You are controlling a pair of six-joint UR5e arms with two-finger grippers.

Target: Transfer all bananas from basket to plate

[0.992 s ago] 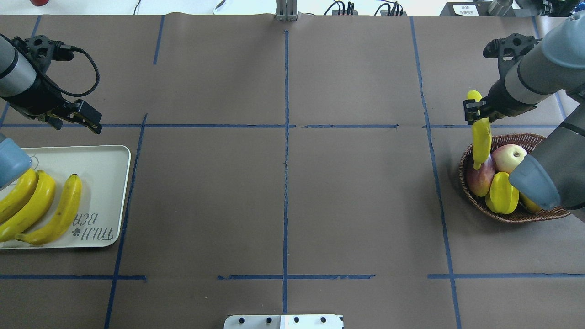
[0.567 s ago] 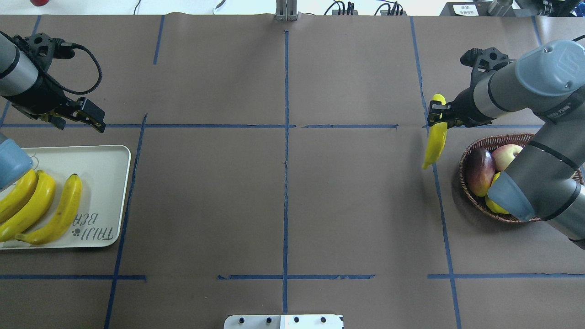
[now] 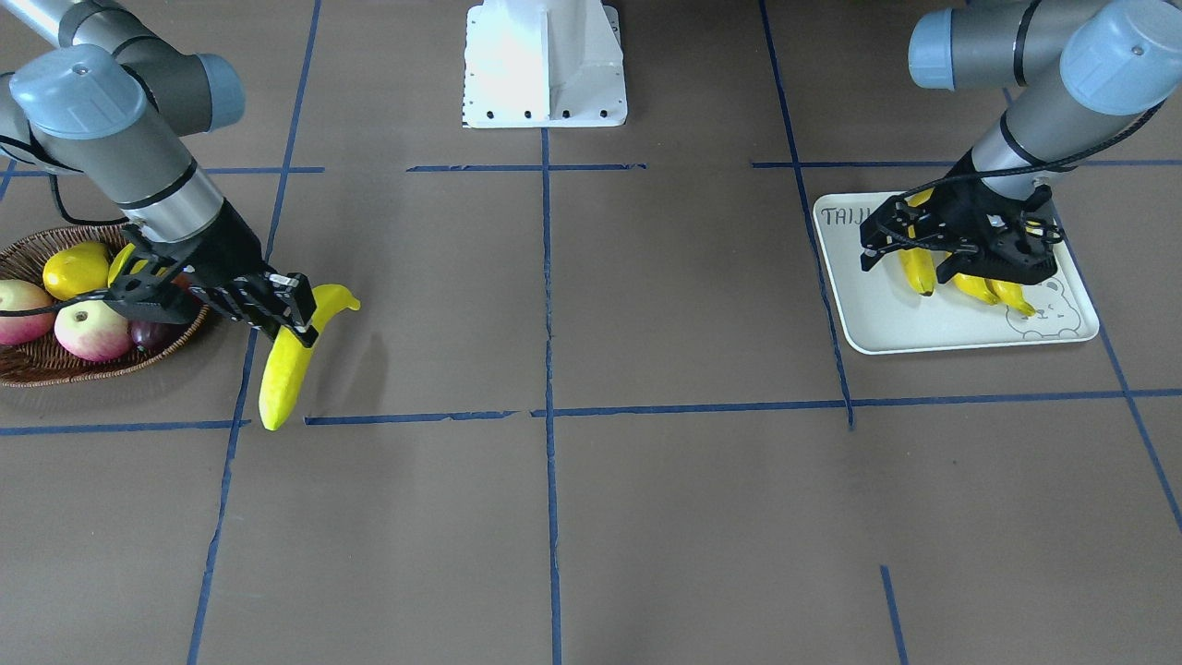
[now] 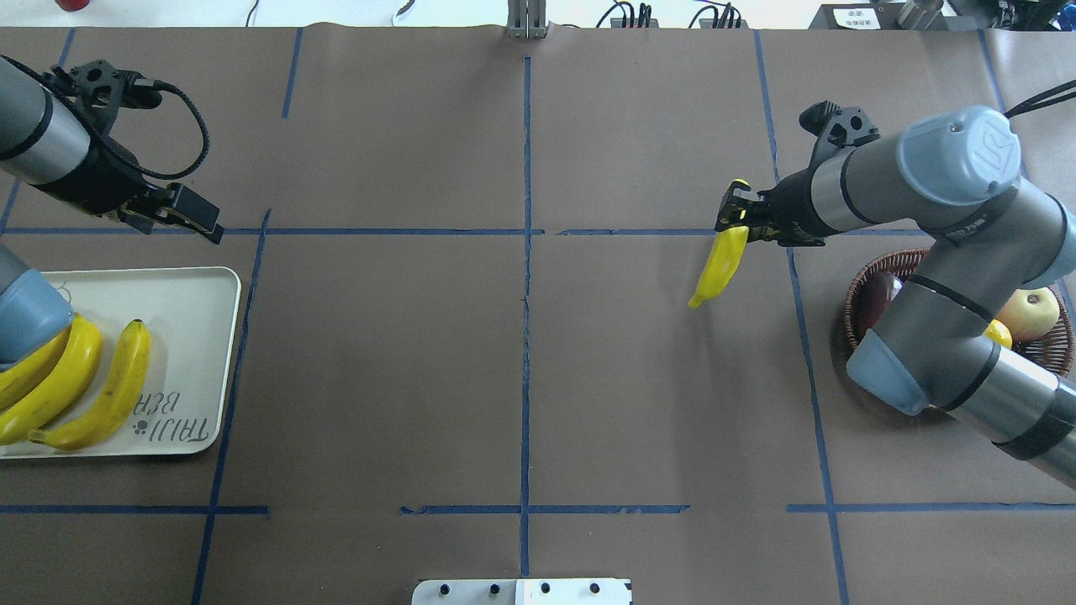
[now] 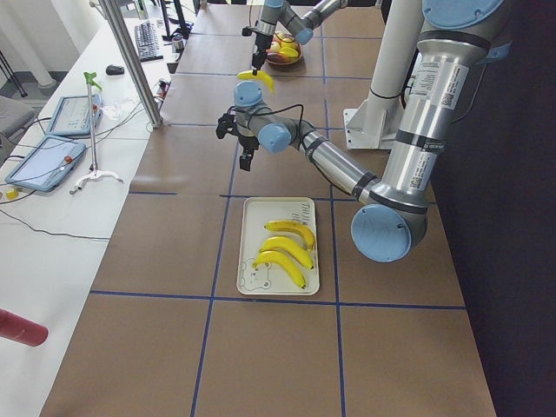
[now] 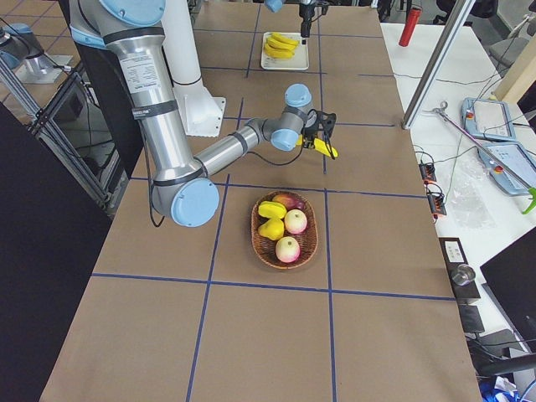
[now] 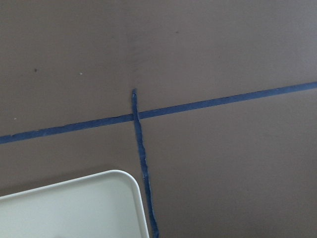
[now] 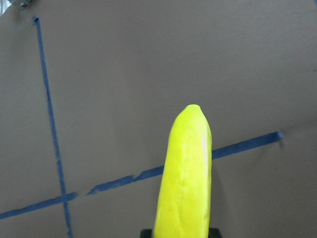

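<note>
My right gripper (image 4: pixel 733 220) is shut on the upper end of a yellow banana (image 4: pixel 717 265), which hangs above the table left of the wicker basket (image 4: pixel 851 311). The held banana also shows in the front-facing view (image 3: pixel 284 369) and the right wrist view (image 8: pixel 185 178). Three bananas (image 4: pixel 92 386) lie side by side on the pale "TAIJI BEAR" tray (image 4: pixel 197 336). My left gripper (image 4: pixel 206 228) is open and empty, just beyond the tray's far right corner. No banana shows in the basket (image 3: pixel 55 365).
The basket holds apples (image 3: pixel 90 331), a dark red fruit, a starfruit and a round yellow fruit (image 3: pixel 76 270). My right arm's elbow (image 4: pixel 925 353) covers much of the basket from overhead. The robot base (image 3: pixel 545 65) stands at the table's near edge.
My right gripper has carried the banana away from the basket and leftwards over the table. My left gripper has drifted slightly right.
</note>
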